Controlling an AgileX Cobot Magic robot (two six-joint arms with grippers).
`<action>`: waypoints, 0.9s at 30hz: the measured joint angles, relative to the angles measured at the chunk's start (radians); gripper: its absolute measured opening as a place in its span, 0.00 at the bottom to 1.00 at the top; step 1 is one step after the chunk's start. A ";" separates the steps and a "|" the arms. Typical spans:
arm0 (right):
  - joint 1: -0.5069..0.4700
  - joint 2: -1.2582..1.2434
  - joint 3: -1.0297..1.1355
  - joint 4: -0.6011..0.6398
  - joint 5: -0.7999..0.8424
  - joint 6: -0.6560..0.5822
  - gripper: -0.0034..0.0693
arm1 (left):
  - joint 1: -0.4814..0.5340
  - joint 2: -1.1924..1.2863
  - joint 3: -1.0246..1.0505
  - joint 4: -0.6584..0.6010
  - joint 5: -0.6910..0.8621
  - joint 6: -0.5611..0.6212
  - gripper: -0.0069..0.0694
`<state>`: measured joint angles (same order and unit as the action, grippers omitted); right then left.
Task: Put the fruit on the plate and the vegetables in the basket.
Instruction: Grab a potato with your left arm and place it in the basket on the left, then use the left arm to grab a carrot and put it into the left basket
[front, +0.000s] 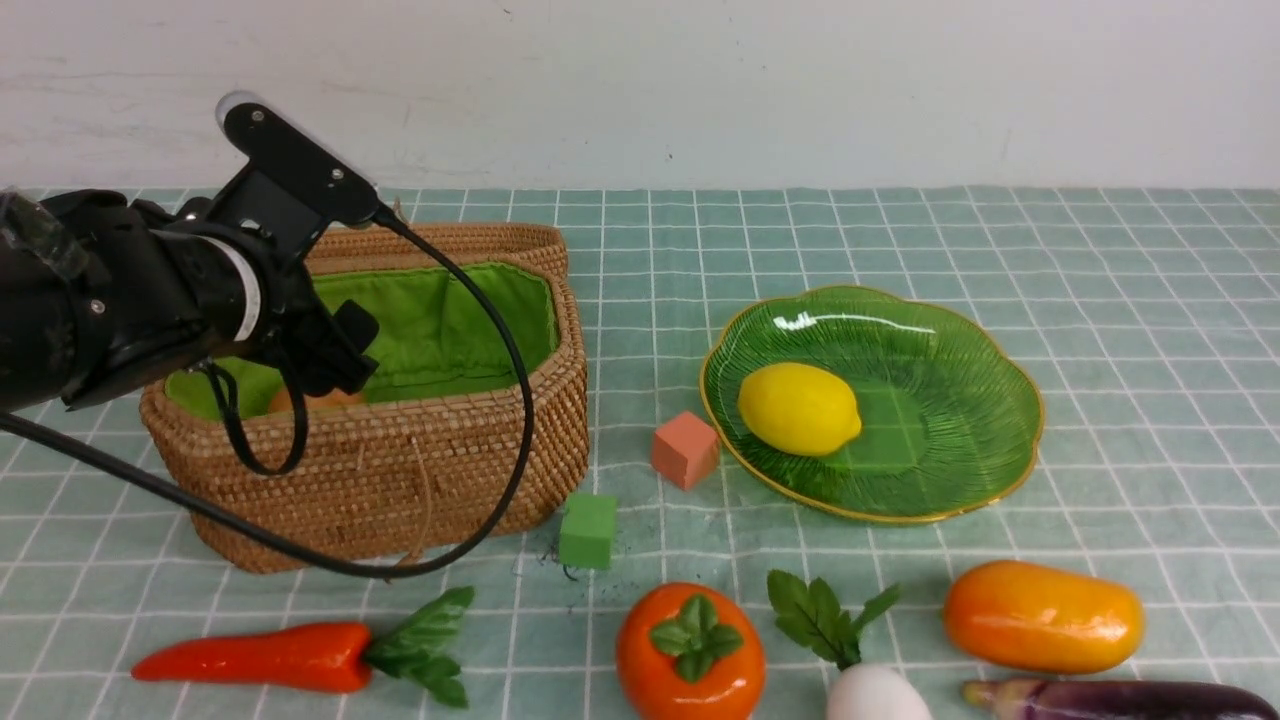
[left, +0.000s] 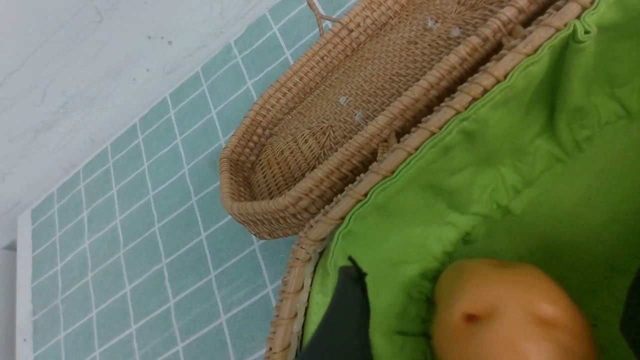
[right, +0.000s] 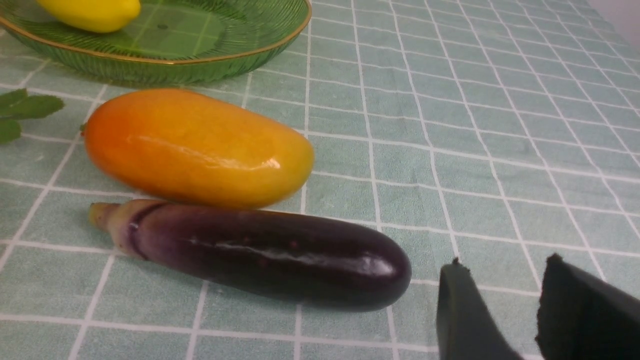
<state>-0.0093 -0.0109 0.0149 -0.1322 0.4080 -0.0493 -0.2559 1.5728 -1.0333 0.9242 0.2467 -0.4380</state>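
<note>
— Left gripper (front: 335, 360) above the basket's opening, jaws spread wide over the potato (left: 505, 310), not pinching it. Potato lies on the green lining (front: 450, 320).
— What's around?
— Lid (left: 350, 100) flat behind the basket; cable (front: 520, 400) loops across its front. Green cube (front: 587, 530) and pink cube (front: 685, 450) sit between basket and plate (front: 960, 330), lemon (front: 798, 408) on the plate. Carrot (front: 255, 657), persimmon (front: 690, 655), radish (front: 875, 695), mango (front: 1042, 615), eggplant (front: 1110, 700) along the near edge.
— Arms?
— Left comes in from the left, wrist tipped down. Right gripper (right: 505, 270) low near the eggplant, partly open, holding nothing.
</note>
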 joint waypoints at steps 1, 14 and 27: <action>0.000 0.000 0.000 0.000 0.000 0.000 0.38 | 0.000 0.000 0.000 0.000 0.000 0.000 0.96; 0.000 0.000 0.000 0.000 0.000 0.000 0.38 | 0.000 -0.072 0.000 -0.054 0.026 -0.001 0.88; 0.000 0.000 0.000 0.000 0.000 0.000 0.38 | 0.000 -0.252 0.000 -0.444 0.626 0.367 0.81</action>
<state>-0.0093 -0.0109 0.0149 -0.1322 0.4080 -0.0493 -0.2559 1.3209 -1.0333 0.4801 0.8730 -0.0710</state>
